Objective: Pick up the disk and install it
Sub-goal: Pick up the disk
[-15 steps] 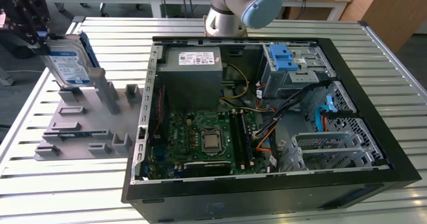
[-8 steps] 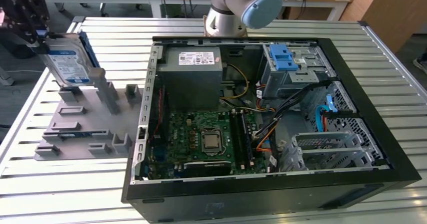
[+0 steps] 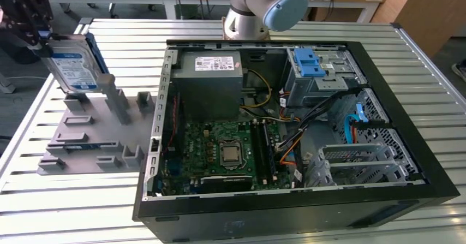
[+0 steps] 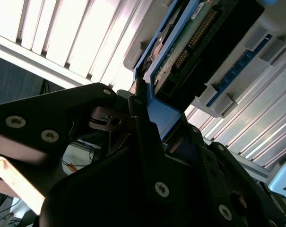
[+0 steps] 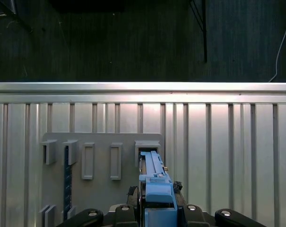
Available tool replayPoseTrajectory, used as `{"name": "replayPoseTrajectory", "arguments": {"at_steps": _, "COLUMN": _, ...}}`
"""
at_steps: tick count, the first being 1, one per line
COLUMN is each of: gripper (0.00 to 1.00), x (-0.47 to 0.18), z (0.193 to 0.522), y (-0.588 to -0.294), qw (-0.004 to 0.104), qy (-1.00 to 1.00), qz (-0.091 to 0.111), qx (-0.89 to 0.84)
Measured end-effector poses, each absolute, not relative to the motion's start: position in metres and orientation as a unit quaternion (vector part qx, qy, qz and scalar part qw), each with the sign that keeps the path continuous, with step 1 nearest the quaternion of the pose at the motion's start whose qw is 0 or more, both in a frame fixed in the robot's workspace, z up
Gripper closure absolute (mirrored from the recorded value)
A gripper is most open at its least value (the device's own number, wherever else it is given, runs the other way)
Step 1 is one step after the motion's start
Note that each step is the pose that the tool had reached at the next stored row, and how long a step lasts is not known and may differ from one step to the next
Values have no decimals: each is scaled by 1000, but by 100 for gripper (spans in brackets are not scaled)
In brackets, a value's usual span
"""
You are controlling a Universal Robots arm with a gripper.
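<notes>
Disk (image 3: 73, 69) and hand (image 3: 42, 36) are together at the exterior view's far left, well apart from the open computer case (image 3: 291, 216). The hand's black fingers are closed on the upper end of the disk, clamping the blue carrier frame, and the disk hangs upright from them with its white-and-blue label facing the camera. Its lower end sits right at the tall posts of a grey plastic rack (image 3: 95, 140) that lies flat on the slatted metal worktop (image 3: 73, 200). Whether that end touches the rack or hangs just clear of it cannot be told.

In the first wrist view the disk (image 5: 152, 165) is seen edge-on, a narrow blue strip running from the hand (image 5: 154, 198) to an end slot of the rack (image 5: 102, 142). The other slots of that row stand in line beside it, and the worktop (image 5: 228, 142) ends at a straight rail with dark floor past it.

In the second wrist view the hand (image 4: 157, 118) pinches the blue frame between its dark fingers (image 4: 138, 109). The disk's (image 4: 195, 42) green circuit-board side and its row of connector pins show beyond them.

In the exterior view the case lies on its side with its cover off. Inside are a green motherboard (image 3: 218, 151), a grey power-supply box (image 3: 207, 77) and a grey drive cage (image 3: 317, 69) with a blue latch, near the case's far wall. The arm's base (image 3: 262, 4) stands just behind the case.
</notes>
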State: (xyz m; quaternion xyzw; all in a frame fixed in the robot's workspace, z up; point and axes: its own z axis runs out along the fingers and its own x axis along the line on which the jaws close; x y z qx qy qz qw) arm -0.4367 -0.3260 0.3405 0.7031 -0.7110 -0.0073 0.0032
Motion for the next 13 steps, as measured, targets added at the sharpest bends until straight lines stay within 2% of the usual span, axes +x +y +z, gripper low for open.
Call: {"name": "replayPoseTrajectory", "arguments": {"at_steps": 13, "gripper": 64, "x": -437, "z": 346, "y": -326, "qw": 4, "qy": -711, "qz": -7, "qx": 703}}
